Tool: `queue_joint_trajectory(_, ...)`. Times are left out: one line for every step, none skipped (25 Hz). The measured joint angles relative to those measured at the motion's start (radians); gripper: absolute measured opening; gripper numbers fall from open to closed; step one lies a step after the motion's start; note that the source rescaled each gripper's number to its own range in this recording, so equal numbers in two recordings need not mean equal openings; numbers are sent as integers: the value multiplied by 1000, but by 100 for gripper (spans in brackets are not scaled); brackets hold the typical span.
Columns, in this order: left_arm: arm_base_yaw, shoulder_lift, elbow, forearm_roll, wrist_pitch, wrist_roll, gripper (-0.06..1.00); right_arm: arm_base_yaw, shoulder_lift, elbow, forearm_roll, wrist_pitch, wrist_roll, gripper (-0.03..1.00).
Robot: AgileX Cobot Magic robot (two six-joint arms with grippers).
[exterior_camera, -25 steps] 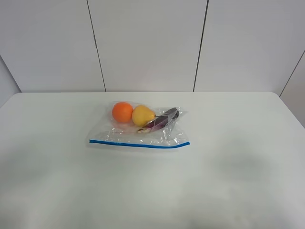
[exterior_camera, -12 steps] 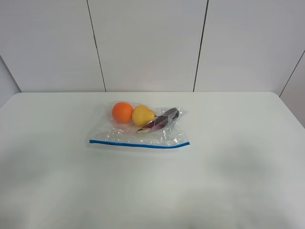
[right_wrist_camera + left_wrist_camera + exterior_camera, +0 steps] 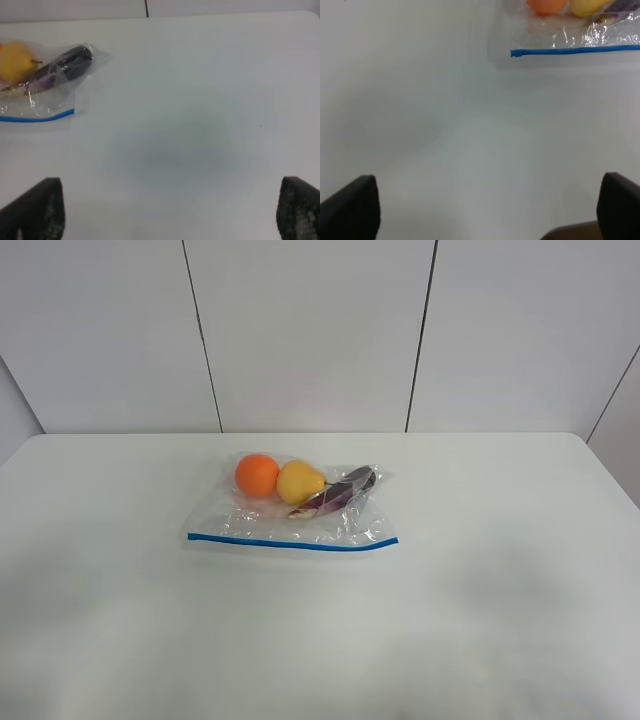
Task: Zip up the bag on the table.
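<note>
The clear crinkly bag (image 3: 262, 521) lies flat on the white table (image 3: 480, 580), a little left of the middle. Its blue seal strip (image 3: 290, 542) runs along the near edge. An orange (image 3: 257, 475), a yellow pear (image 3: 300, 482) and a purple eggplant (image 3: 345, 490) show through it. Neither arm shows in the exterior high view. My left gripper (image 3: 485, 210) is open and empty, well short of the strip's left end (image 3: 514, 52). My right gripper (image 3: 167, 210) is open and empty, to the right of the bag (image 3: 50, 97).
A white panelled wall (image 3: 310, 330) stands behind the table's far edge. The table's rounded far right corner (image 3: 580, 440) is in view. Bare tabletop lies on both sides of the bag and in front of it.
</note>
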Motion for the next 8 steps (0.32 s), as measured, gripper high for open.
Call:
queue_joint_trajectory(0,0,0,0,0,0,100,0,0,0,0,0,0,91)
queue_joint_trajectory(0,0,0,0,0,0,100,0,0,1,-1,0,0,91)
queue_joint_trajectory(0,0,0,0,0,0,100,0,0,1,-3,0,0,91)
queue_joint_trajectory(0,0,0,0,0,0,100,0,0,1,-3,0,0,91)
queue_joint_trajectory(0,0,0,0,0,0,100,0,0,1,-3,0,0,91)
queue_joint_trajectory(0,0,0,0,0,0,100,0,0,1,-3,0,0,91)
queue_joint_trajectory(0,0,0,0,0,0,100,0,0,1,-4,0,0,91)
queue_joint_trajectory(0,0,0,0,0,0,100,0,0,1,-4,0,0,91)
